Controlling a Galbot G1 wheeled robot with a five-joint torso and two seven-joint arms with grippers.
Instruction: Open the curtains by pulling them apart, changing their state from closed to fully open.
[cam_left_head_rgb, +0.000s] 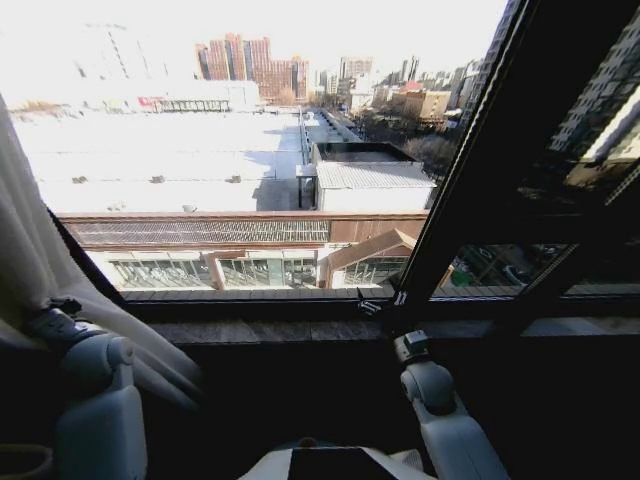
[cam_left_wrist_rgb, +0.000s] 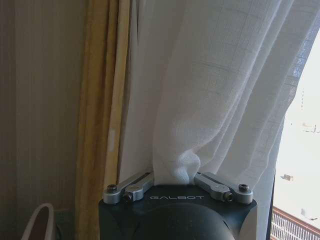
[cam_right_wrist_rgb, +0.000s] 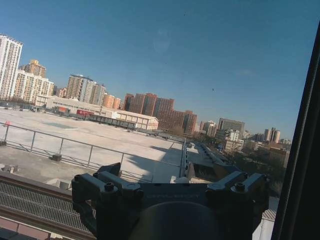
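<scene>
Now | one curtain panel (cam_left_head_rgb: 30, 250) bunched at far left | left gripper (cam_left_wrist_rgb: 177, 182) pinching its white fabric | right gripper (cam_right_wrist_rgb: 172, 187) fingers spread, holding nothing, facing window glass (cam_left_head_rgb: 250, 150)

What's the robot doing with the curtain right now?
Left gripper shut on white curtain, drawn to window's left edge. Right gripper empty, facing bare glass. Nothing in the way.

Sheer white curtains (cam_left_wrist_rgb: 210, 100) hang bunched in folds at the window's left.

The curtain (cam_left_head_rgb: 30, 250) hangs bunched at the far left of the window (cam_left_head_rgb: 250, 150), with the sill (cam_left_head_rgb: 260, 330) below and a frame bar (cam_left_head_rgb: 470, 170) to the right
</scene>
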